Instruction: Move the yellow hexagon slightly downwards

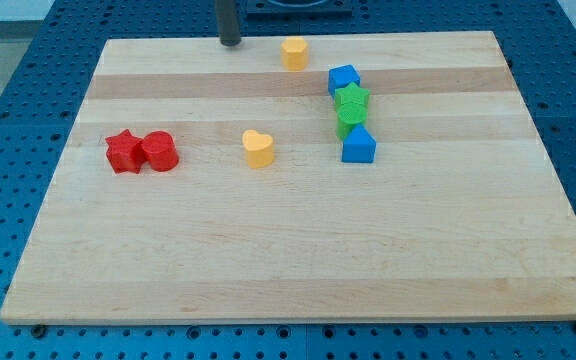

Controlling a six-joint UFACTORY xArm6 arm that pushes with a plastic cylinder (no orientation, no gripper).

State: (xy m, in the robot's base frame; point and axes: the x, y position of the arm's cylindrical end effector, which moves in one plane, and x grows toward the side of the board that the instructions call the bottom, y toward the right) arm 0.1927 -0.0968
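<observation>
The yellow hexagon [294,52] sits near the top edge of the wooden board [298,250], a little right of centre. My tip [230,42] rests at the board's top edge, to the left of the yellow hexagon and apart from it. A yellow heart [258,148] lies lower down near the board's middle.
A red star [122,152] and a red cylinder [159,151] touch each other at the left. At the right of centre a column runs downward: blue block [343,79], green star [351,99], green block [349,124], blue block [358,146].
</observation>
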